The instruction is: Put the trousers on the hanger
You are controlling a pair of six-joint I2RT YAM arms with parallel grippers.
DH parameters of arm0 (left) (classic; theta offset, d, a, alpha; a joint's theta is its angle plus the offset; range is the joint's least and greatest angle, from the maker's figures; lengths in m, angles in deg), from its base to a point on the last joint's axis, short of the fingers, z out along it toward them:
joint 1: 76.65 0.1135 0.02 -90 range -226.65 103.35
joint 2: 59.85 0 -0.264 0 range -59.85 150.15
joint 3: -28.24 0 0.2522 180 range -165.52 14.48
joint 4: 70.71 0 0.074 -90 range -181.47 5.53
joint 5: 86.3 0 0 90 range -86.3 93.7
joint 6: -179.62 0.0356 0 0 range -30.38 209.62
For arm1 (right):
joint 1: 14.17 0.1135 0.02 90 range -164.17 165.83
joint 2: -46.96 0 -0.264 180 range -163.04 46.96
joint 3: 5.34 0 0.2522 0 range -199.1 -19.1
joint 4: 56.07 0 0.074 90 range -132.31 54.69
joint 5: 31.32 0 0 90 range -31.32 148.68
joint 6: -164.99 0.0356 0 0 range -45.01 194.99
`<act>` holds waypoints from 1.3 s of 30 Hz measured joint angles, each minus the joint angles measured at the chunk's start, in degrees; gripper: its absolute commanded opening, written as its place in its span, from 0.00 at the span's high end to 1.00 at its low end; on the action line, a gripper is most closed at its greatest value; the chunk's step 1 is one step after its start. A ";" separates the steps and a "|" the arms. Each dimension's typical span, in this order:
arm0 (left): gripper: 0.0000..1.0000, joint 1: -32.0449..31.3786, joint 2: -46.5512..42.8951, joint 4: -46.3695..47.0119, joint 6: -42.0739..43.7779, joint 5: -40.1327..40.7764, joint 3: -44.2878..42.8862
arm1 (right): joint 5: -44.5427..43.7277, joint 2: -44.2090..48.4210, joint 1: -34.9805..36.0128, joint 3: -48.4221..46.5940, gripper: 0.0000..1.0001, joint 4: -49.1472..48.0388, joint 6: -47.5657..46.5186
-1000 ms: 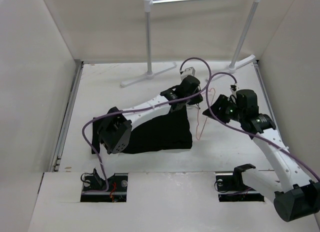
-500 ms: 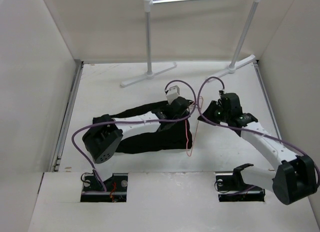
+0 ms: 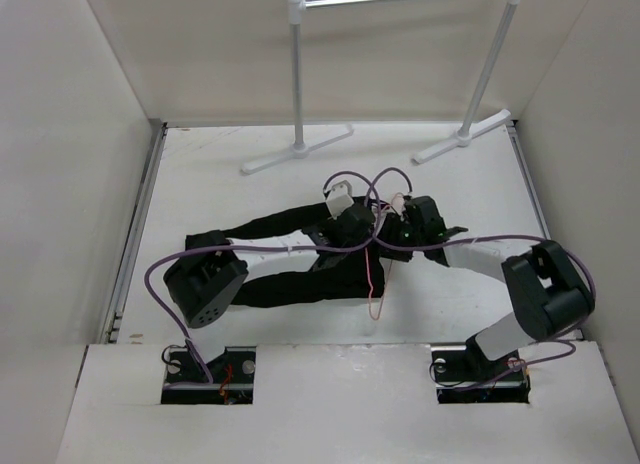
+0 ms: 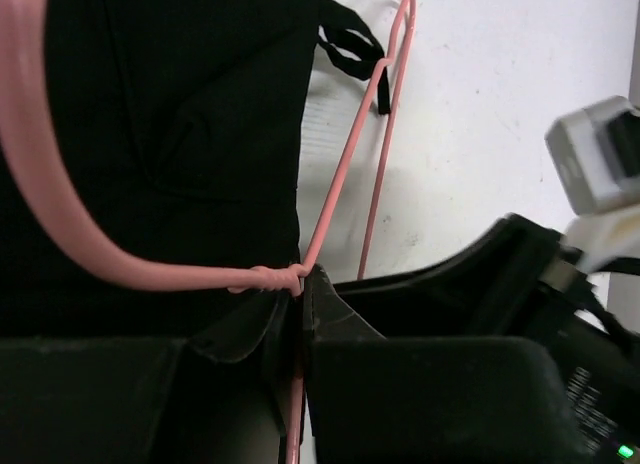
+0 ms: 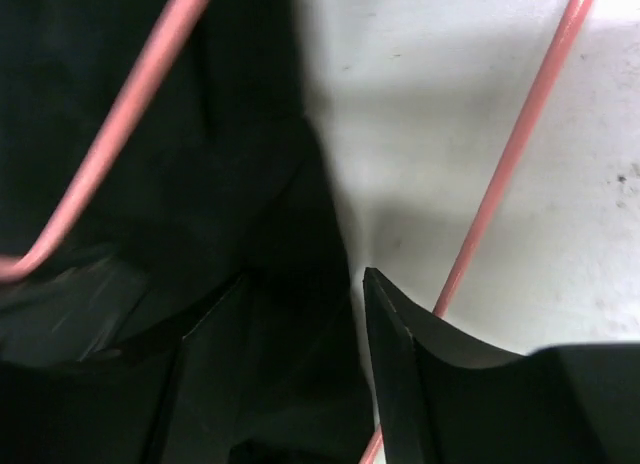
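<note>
White tabletop (image 3: 220, 154) carries the trousers (image 3: 300, 284) stretched across its middle, with the hanger (image 3: 374, 302) at their right end. Left wrist view: the left fingers (image 4: 345, 329) pinch the hanger's twisted neck. Right wrist view: the right fingers (image 5: 400, 329) stand partly apart with black cloth between them; I cannot tell whether they grip it.

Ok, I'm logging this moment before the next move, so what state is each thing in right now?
left gripper: shut on the hanger's twisted neck.
right gripper: open, black fabric between its fingers.
hanger: gripped at the neck, lying beside and partly over the trousers.
trousers: spread on the table.
clothes rack: upright, rail bare.
</note>
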 measured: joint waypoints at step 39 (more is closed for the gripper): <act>1.00 3.58 -10.56 -0.96 3.10 10.62 14.14 | 10.19 7.50 -5.51 1.25 0.96 -3.06 14.71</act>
